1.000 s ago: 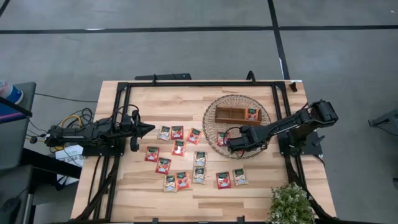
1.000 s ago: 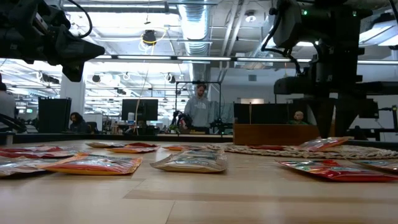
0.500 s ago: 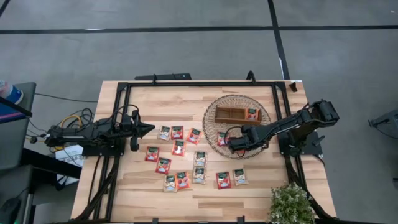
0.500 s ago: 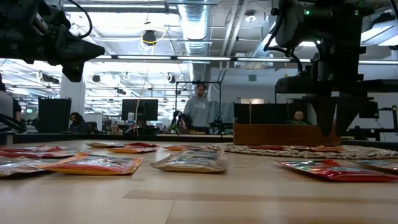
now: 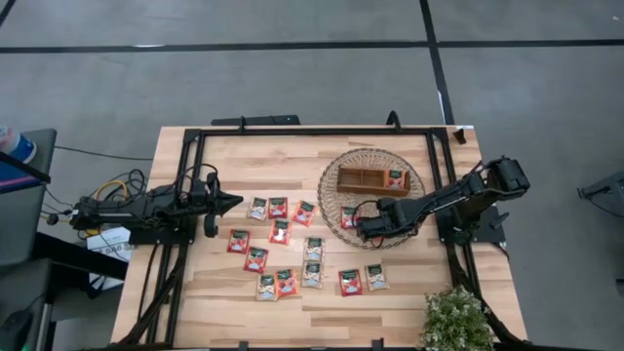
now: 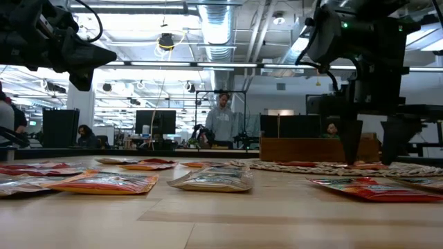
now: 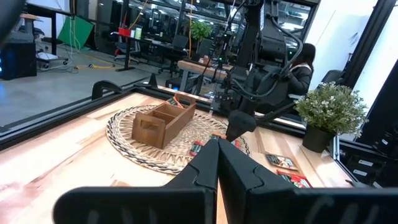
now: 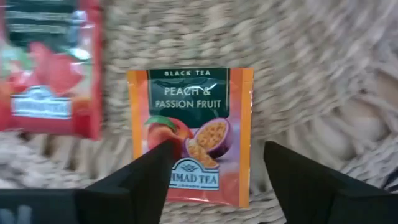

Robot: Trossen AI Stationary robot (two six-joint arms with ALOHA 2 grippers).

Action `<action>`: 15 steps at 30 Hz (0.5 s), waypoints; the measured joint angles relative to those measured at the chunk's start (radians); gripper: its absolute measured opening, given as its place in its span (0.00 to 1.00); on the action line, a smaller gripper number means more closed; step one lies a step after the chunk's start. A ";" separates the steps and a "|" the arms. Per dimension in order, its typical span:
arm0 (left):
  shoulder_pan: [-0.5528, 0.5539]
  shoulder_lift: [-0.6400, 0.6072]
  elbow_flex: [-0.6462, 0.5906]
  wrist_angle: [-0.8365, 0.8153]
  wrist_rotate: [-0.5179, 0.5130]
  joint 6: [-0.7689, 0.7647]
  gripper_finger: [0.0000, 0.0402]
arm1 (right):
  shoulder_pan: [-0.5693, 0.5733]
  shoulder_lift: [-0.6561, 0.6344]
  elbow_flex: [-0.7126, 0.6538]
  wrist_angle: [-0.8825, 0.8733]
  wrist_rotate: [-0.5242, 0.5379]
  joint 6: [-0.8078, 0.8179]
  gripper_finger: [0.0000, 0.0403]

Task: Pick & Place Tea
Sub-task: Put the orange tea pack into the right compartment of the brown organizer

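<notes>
The right gripper (image 8: 214, 165) hangs low over an orange peach tea sachet (image 8: 190, 134) lying on the wicker mat (image 5: 336, 195), just beside a red sachet (image 8: 53, 68). Its fingers are spread wide on both sides, holding nothing. I think picking up comes next: go down and squeeze. The left gripper (image 7: 217, 158) waits, fingers shut.

Tea sachets (image 5: 279, 232): small flat squares, red or pale green-beige, lying scattered flat on the table to the side of the right end effector (image 8: 214, 171). Directly below its spread fingers, one orange "Peach & Passion Fruit" sachet (image 8: 191, 132) lies flat on the woven mat (image 8: 323, 81), a red sachet (image 8: 50, 68) just beside it.
</notes>
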 joint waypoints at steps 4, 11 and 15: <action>0.000 0.000 0.000 -0.001 0.000 0.000 0.00 | 0.000 0.000 -0.004 0.003 0.000 0.000 0.64; 0.000 0.000 0.000 0.000 0.000 0.000 0.00 | 0.000 0.000 -0.005 0.004 0.000 0.000 0.63; 0.000 0.000 0.000 0.000 -0.001 0.000 0.00 | 0.000 -0.005 -0.034 0.050 -0.003 0.013 0.55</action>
